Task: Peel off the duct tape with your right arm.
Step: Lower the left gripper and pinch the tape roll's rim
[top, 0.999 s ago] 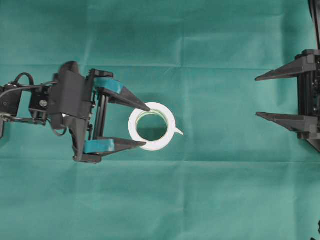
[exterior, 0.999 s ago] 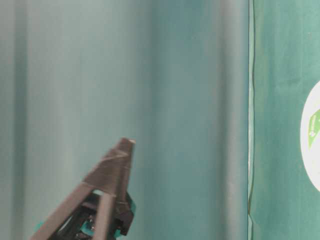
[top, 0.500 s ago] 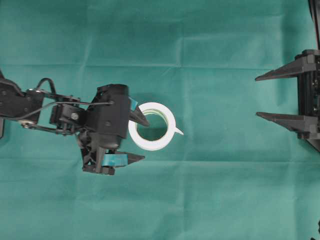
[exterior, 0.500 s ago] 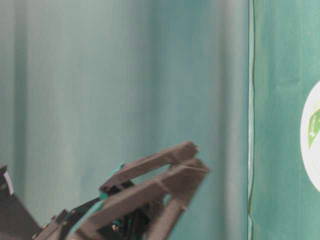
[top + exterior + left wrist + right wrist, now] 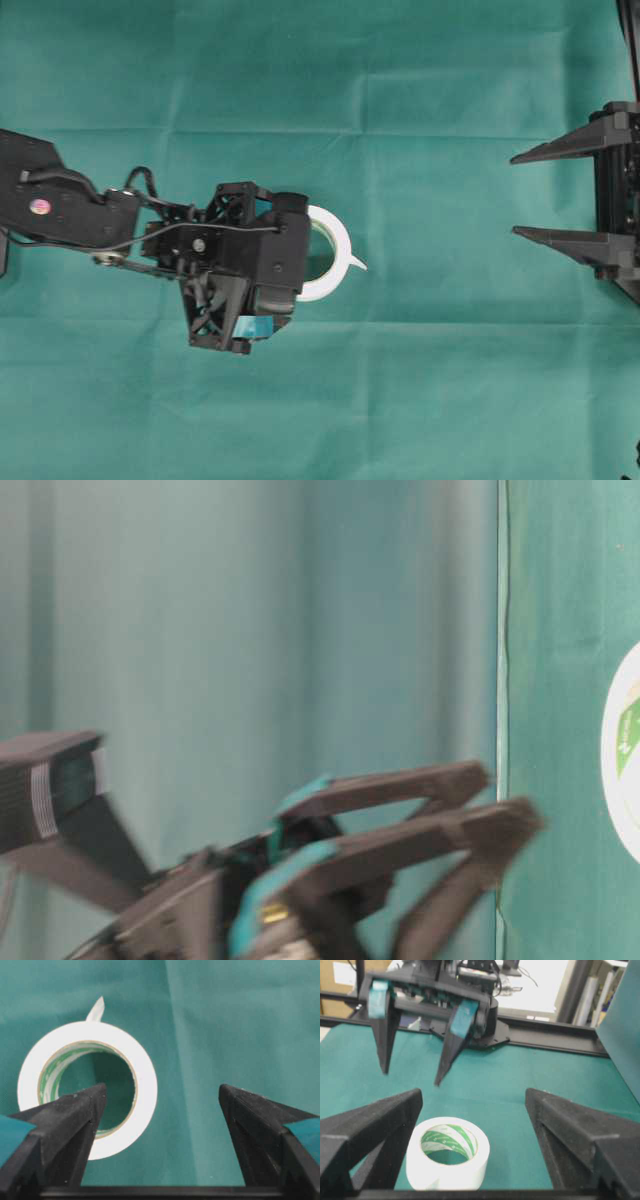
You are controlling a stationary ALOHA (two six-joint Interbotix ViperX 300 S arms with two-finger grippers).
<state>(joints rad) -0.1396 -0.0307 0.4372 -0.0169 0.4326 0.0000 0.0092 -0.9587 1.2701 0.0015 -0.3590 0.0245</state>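
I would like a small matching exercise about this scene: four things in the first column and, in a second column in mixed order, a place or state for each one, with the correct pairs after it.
Column A
1. left gripper
2. right gripper
3. duct tape
4. loose strip end

Column B
a. lies flat on the green cloth, a ring with its hole upward
b. open, at the right edge of the overhead view, away from the roll
c. open, pointing down above the roll
d. sticks out from the roll toward the right arm

Pairs: 1-c, 2-b, 3-a, 4-d
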